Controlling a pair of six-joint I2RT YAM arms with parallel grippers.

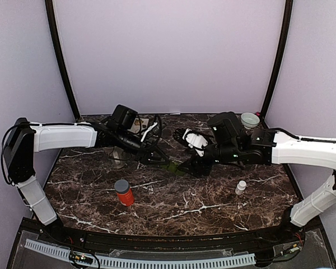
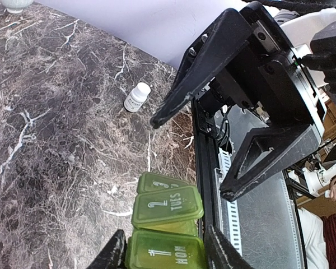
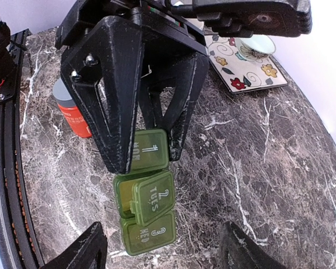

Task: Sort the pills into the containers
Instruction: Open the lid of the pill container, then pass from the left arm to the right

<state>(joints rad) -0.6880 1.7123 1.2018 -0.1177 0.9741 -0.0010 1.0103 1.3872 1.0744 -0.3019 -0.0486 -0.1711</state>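
Left hand (image 2: 167, 253): closed narrow on the pill organizer (image 3: 145, 207), one finger on each long side of the MON 1 cell. I hold the strip by that end.
Right hand (image 3: 162, 249): spread wide, with a finger standing off each side of the WED 3 end. It touches nothing.
Where it sits: the strip is between my two hands, over the middle of the dark marble surface (image 1: 185, 210). Its underside hangs well clear of the marble.
Long axis: it runs from one hand to the other. From above that is roughly left to right, slanting a little toward the near right.
Which way it points: the MON 1 end is in my left fingers, TUES 2 is in the middle, and the WED 3 end faces my right wrist. The lids face up and the lettering runs along the strip.
Lids: MON 1 and WED 3 lie flat. The TUES 2 lid sits askew, partly raised off its cell.
Red bottle (image 1: 123, 192): upright with a grey cap, on the near left of the marble, well apart from the strip.
White bottle (image 1: 241, 187): small and upright on the near right, also well apart.
Bowl (image 1: 250, 119): pale, at the far right corner.
Flowered tile (image 3: 246, 70): flat on the marble at the far side, near my left arm.
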